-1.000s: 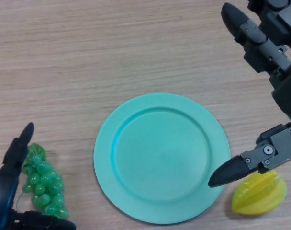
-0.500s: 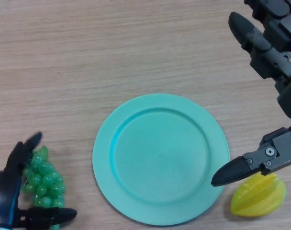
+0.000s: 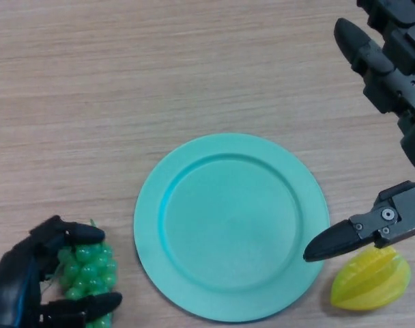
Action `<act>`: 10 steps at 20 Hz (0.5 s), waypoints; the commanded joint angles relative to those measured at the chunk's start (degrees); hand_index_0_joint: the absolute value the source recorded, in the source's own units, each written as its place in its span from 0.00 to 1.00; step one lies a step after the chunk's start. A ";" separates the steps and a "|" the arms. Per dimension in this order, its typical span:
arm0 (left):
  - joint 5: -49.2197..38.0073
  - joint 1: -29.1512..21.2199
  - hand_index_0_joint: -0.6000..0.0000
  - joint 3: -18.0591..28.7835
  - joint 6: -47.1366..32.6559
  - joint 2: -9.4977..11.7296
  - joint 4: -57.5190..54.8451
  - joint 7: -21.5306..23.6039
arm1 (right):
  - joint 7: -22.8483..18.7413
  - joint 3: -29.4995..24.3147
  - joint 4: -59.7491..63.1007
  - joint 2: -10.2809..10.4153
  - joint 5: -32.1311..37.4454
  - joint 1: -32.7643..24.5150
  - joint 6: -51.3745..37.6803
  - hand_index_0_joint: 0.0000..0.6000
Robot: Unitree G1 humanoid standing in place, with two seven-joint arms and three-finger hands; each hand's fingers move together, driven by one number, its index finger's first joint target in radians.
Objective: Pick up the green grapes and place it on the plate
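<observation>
A bunch of green grapes (image 3: pixel 90 270) lies on the wooden table at the lower left. My left hand (image 3: pixel 20 283) has its fingers and thumb curled round the bunch from the left, touching it above and below. The teal plate (image 3: pixel 180 181) sits in the middle of the table, bare, just right of the grapes. My right hand (image 3: pixel 388 68) is open at the right edge, its fingers straight, with the thumb tip over the plate's right rim.
A yellow starfruit (image 3: pixel 368 278) lies at the lower right, just past the plate's rim and under my right thumb. Bare wooden table stretches across the far half of the view.
My left hand's fingers have closed round the grapes. The bunch has shifted a little to the right, toward the plate. The right hand has barely moved.
</observation>
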 commanded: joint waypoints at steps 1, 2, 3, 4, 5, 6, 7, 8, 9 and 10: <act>-2.93 -0.75 0.00 7.76 -3.38 2.36 -7.94 2.53 | -1.89 -6.56 -2.28 -2.89 0.45 -1.64 -9.14 0.00; -3.88 -0.90 0.00 9.49 -0.28 2.06 -12.19 2.89 | -2.02 -6.73 -2.28 -3.23 0.60 -1.44 -9.42 0.00; -4.01 -1.19 0.00 10.10 1.56 1.94 -14.72 3.22 | -2.10 -6.67 -2.28 -3.28 0.52 -1.49 -9.42 0.00; -3.61 -1.54 0.00 10.16 5.58 1.72 -19.58 3.05 | -2.17 -6.44 -2.28 -3.28 0.21 -1.57 -9.35 0.00; -2.91 -1.56 0.00 9.47 6.65 1.54 -22.38 2.47 | -2.19 -6.34 -2.28 -3.13 0.08 -1.64 -9.22 0.00; -0.87 -1.51 0.00 7.68 8.88 1.28 -27.00 1.13 | -2.04 -6.44 -2.28 -2.78 -0.01 -1.71 -9.07 0.00; 0.31 -1.85 0.00 6.23 10.57 1.16 -29.42 0.54 | -1.78 -6.55 -2.28 -2.55 -0.18 -1.55 -9.14 0.00; 1.96 -3.00 0.00 3.92 14.55 0.96 -33.45 0.22 | -1.44 -6.76 -2.28 -2.27 -0.32 -1.24 -9.40 0.00; 3.32 -4.00 0.00 2.14 16.13 0.97 -35.16 0.61 | -1.47 -6.91 -2.28 -2.30 -0.11 -1.22 -9.34 0.00; 3.84 -5.97 0.00 -0.68 20.29 0.77 -38.32 1.28 | -1.51 -7.18 -2.28 -2.42 0.13 -1.17 -9.29 0.00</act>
